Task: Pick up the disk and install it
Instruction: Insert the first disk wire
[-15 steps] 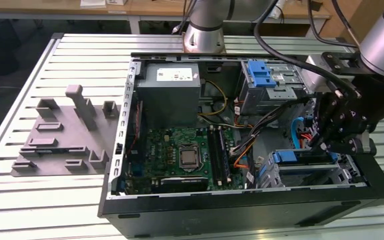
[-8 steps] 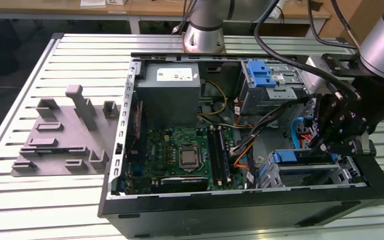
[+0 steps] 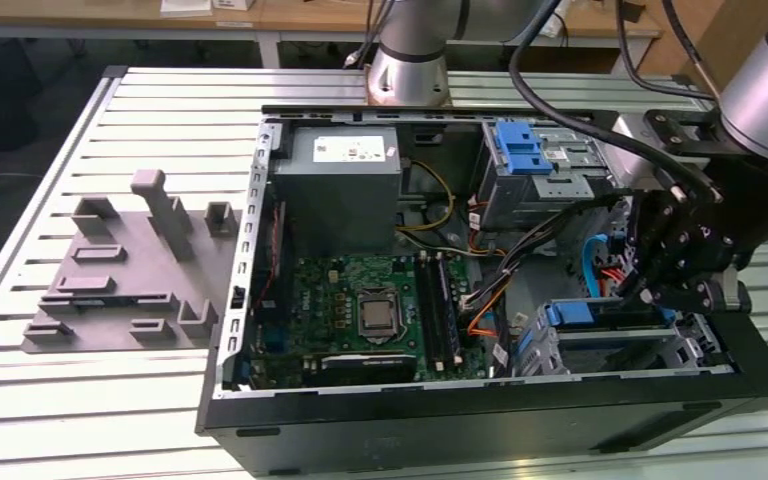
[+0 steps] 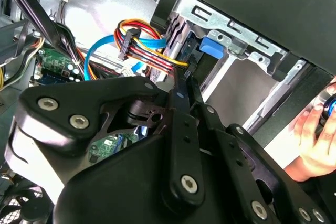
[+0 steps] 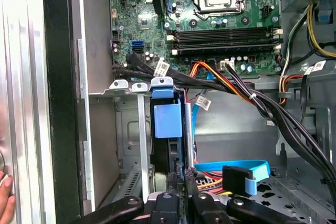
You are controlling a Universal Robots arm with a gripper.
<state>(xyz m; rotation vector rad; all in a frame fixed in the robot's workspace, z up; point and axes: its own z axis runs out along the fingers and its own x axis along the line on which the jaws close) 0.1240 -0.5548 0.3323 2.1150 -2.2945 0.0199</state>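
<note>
First wrist view gives us the disk (image 5: 167,129) standing on edge in the cage (image 5: 123,124), blue rail tab up, partly seated, with our claw (image 5: 178,182) shut against its near edge. Orange and black cables (image 5: 236,90) run just beside it, so a skewed push could jam the rails or snag a wire. A hand (image 5: 4,203) rests at the case edge.
</note>
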